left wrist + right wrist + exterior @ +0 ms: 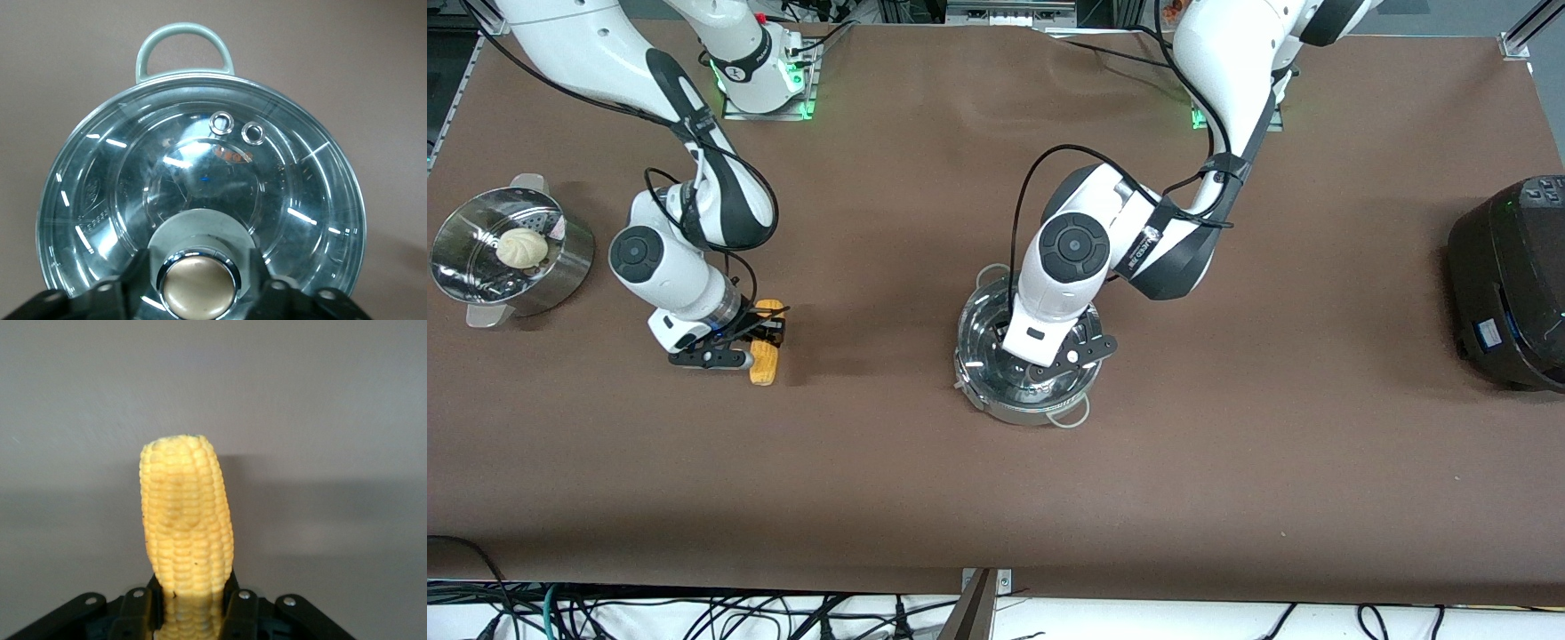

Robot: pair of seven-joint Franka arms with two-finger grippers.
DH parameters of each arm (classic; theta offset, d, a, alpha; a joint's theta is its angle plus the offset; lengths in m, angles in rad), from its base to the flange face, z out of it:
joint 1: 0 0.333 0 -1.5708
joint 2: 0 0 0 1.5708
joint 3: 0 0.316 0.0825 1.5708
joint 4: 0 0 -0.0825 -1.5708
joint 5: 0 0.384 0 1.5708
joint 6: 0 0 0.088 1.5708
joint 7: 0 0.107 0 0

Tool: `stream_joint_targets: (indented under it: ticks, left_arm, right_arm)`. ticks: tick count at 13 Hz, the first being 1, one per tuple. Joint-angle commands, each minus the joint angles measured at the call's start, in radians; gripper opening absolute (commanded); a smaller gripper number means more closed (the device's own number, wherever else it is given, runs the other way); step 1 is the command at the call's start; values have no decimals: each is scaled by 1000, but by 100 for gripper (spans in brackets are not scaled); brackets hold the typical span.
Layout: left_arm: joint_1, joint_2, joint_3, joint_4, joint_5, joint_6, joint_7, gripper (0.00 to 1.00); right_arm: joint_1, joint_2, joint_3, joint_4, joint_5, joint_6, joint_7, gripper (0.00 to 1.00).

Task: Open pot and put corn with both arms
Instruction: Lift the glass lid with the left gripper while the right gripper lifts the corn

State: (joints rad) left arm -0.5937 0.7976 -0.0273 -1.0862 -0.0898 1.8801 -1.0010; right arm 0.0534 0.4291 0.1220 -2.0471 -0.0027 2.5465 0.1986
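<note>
The shallow steel pot (985,397) stands mid-table with its clear glass lid (200,173) on it. My left gripper (1049,357) is down over the lid, and in the left wrist view my left gripper (198,293) is still open, with a finger on either side of the lid's knob (198,283). One wire loop handle (183,41) shows past the lid. The yellow corn (765,366) is held up off the table toward the right arm's end. My right gripper (752,341) is shut on one end of it. In the right wrist view the corn (187,520) sticks out from my right gripper (190,613).
A steel steamer (569,267) with a white bun (522,246) stands at the right arm's end of the table. A black cooker (1507,284) stands at the left arm's end. Bare brown table lies between the corn and the pot.
</note>
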Motion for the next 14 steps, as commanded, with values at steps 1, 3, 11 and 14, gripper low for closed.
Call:
stream_joint_targets:
  ticks: [1, 3, 11, 14]
  left_arm:
    - [2, 8, -2, 35, 18, -22, -4, 29]
    - [0, 8, 0, 35, 22, -30, -7, 0]
    - [116, -214, -8, 52, 12, -356, 153, 0]
    - [233, -322, 1, -53, 56, -446, 488, 0]
  right_arm:
    - [2, -75, 4, 59, 10, -165, -1, 10]
    - [2, -93, 13, 167, 13, -350, -2, 10]
    - [3, -101, 162, 393, 171, -554, 112, 10]
    - [49, -28, 226, 394, 315, -419, 180, 13]
